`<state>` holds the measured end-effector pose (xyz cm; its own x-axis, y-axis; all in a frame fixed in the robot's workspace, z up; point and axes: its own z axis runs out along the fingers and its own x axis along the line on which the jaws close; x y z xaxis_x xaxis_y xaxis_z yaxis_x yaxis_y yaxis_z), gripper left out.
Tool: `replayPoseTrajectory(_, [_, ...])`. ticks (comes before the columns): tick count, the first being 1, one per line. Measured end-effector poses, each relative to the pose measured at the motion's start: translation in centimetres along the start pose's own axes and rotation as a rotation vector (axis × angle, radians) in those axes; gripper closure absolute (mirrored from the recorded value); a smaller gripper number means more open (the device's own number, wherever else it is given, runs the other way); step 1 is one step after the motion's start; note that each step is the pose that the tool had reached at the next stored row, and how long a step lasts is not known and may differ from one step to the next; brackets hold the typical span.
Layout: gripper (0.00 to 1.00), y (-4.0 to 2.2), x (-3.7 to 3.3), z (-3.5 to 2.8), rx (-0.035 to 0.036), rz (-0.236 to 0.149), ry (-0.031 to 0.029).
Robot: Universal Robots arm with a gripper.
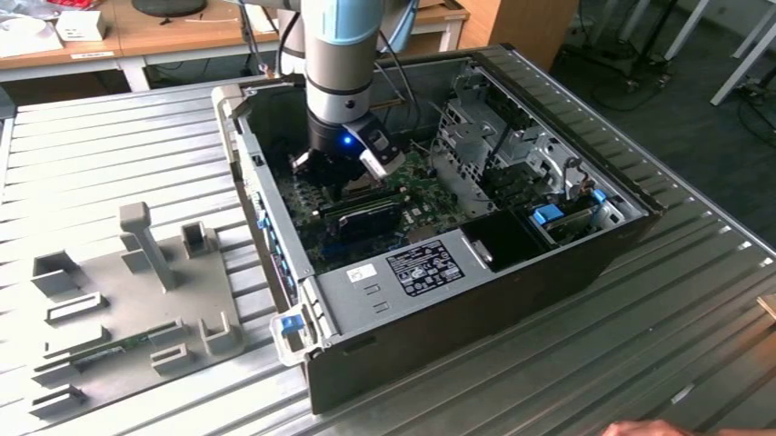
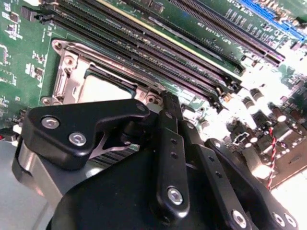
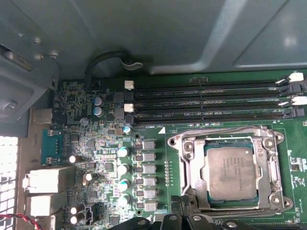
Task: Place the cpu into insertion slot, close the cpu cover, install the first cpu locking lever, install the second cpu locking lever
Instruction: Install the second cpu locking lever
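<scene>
Ribbed metal bench (image 1: pixel 109 154), open computer case (image 1: pixel 485 272); chip (image 3: pixel 234 173) seated in socket (image 3: pixel 192 165); gripper (image 3: pixel 184 221) beside it, fingers shut; cover-closing stage.

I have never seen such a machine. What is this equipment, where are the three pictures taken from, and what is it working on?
It is a robot arm reaching into an open computer case that lies on a metal table. The exterior view looks from outside; both wrist views come from cameras riding on the arm. At the arm's end is its hand, low over the green circuit board. In the first wrist view, the cpu sits in the insertion slot, with the cpu cover closed around it. Long black memory slots run beside it. A grey fixture plate lies on the table at the exterior view's left.
</scene>
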<state>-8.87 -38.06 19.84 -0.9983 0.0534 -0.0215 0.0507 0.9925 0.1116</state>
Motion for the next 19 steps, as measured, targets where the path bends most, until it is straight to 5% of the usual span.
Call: replayPoseTrajectory(19, [0.89,-0.29,0.50,0.61,-0.0006,0.000,-0.0030])
